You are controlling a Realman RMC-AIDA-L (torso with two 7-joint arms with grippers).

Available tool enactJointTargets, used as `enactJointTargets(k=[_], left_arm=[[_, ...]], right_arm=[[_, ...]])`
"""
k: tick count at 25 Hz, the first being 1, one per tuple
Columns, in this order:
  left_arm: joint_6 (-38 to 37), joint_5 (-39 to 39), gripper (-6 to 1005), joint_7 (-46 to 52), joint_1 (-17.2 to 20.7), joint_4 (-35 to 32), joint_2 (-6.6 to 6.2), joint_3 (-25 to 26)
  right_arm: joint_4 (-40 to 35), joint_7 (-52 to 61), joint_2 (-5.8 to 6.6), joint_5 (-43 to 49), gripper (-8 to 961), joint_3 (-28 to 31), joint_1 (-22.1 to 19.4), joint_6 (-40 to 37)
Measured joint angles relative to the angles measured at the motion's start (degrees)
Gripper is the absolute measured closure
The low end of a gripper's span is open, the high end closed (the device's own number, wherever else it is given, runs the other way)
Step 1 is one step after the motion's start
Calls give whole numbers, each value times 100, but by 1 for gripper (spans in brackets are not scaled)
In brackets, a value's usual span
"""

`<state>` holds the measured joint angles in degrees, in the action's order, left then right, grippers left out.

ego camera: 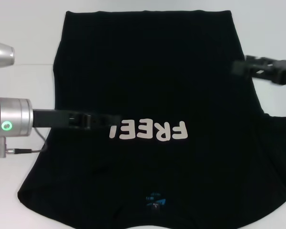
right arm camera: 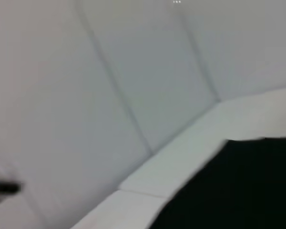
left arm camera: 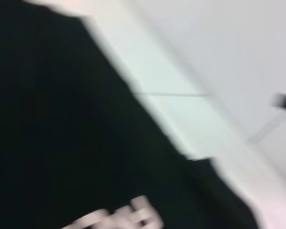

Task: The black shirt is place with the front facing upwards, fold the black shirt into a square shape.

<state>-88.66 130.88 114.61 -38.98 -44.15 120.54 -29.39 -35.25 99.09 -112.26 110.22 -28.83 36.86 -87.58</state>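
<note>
On the white table (ego camera: 24, 62): the black shirt (ego camera: 152, 81) spread flat, front up, its "FREE!" lettering (ego camera: 150, 131) near the collar end closest to the robot.

Left gripper (ego camera: 112, 120) reaches from the left side over the shirt, just beside the lettering; right gripper (ego camera: 238, 67) sits at the shirt's right edge. How far either gripper's jaws stand apart cannot be told. A blue neck label (ego camera: 154, 201) shows at the collar.

Black shirt (ego camera: 152, 71) — soft, matt cloth
</note>
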Motion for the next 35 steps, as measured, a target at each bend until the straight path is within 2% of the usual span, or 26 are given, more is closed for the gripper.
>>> enactJointTargets(k=[5,8,9,11,15,21,25,35], left_arm=[[-495,-655,690,-1242,16,521,-32,-15],[-746,-801,542,-2098,33,743,10,-39],[-861,-821,492,-2538,35,850,44,-48],[-1024,-827,409,-3237,38,994,121,-58],[-1094,-794,271,-4050,54,1083,304,-113],[-767,-809,66,-4454,10,1223,343,-784],[-485,-820,66,-4478,-24,1243,357,-993],[-393,-872,66,-4437,-92,1218,343,-1031]], right_arm=[[-14,1385,478,341,30,-66,-114,187],[-31,2387,785,1036,31,-181,-135,55],[-36,2683,865,1333,32,-200,-146,-49],[-102,3007,943,1714,34,-183,-190,-283],[-396,3658,1008,2387,37,-165,-357,-646],[-437,4055,1059,3119,36,-166,-446,-916],[-319,4121,1034,3360,36,-162,-442,-843],[192,4120,974,3420,36,-246,-323,-250]])
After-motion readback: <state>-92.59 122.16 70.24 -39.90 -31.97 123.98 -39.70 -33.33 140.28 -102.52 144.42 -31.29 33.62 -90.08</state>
